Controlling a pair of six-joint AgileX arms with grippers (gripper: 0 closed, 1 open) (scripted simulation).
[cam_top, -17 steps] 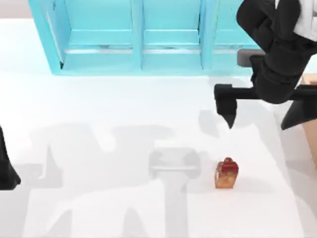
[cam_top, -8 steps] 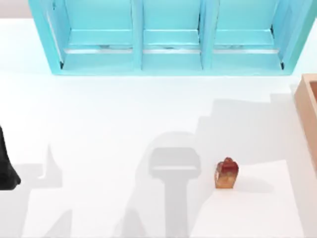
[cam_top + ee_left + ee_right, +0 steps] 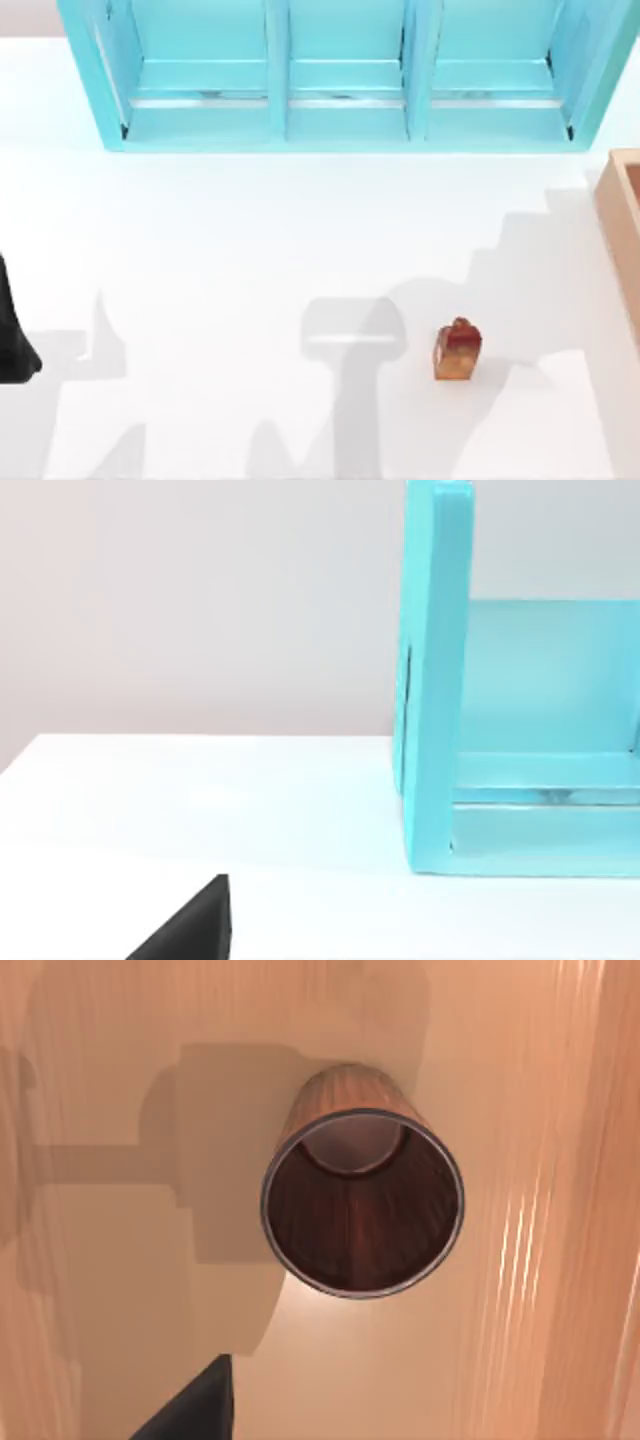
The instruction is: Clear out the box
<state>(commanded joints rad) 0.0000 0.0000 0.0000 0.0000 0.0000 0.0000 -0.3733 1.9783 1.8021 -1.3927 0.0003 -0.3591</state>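
Observation:
The tan-orange box [image 3: 622,215] sits at the table's right edge, cut off by the top view's border. In the right wrist view I look down on its inner floor [image 3: 120,1290], where a dark wooden cup [image 3: 360,1205] stands with its mouth facing the camera. One black fingertip [image 3: 195,1405] of my right gripper hangs above the floor, off to one side of the cup and apart from it. A small orange-brown item with a dark red top [image 3: 458,350] stands on the white table, left of the box. My left arm [image 3: 12,345] is parked at the table's left edge.
A large turquoise three-bay shelf unit [image 3: 345,75] spans the back of the table; its end wall [image 3: 435,670] rises ahead in the left wrist view. Arm shadows lie across the white tabletop [image 3: 250,230] between shelf and front edge.
My right arm has swung off to the right, past the top view's edge, and its shadow has slid right. The small item and the left arm have not moved.

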